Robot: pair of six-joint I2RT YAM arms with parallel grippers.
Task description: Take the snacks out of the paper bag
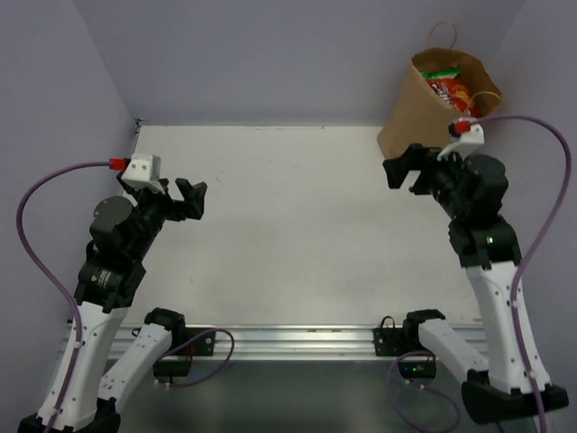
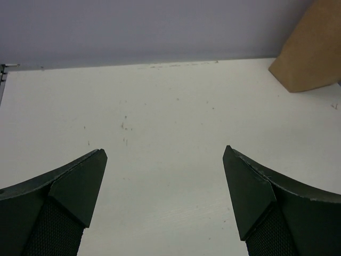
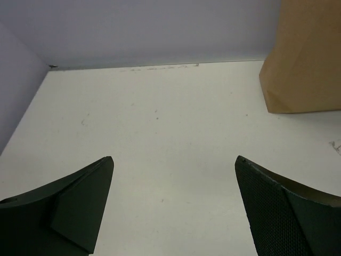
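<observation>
The brown paper bag [image 1: 424, 104] stands upright at the table's far right corner, its mouth open toward the top camera. Inside it show the snacks: a red packet [image 1: 451, 90] and a green one [image 1: 441, 72]; anything deeper is hidden. In the left wrist view only a lower corner of the bag [image 2: 311, 50] shows at the upper right; in the right wrist view its side [image 3: 306, 53] fills the upper right. My right gripper [image 1: 405, 173] hovers open just in front of the bag's base, empty. Over the table's left side my left gripper [image 1: 187, 200] hangs open and empty.
The white table [image 1: 288, 225] is boxed in by lavender walls at the back and both sides. A metal rail [image 1: 288, 341] with the arm bases runs along the near edge. Purple cables loop from both wrists.
</observation>
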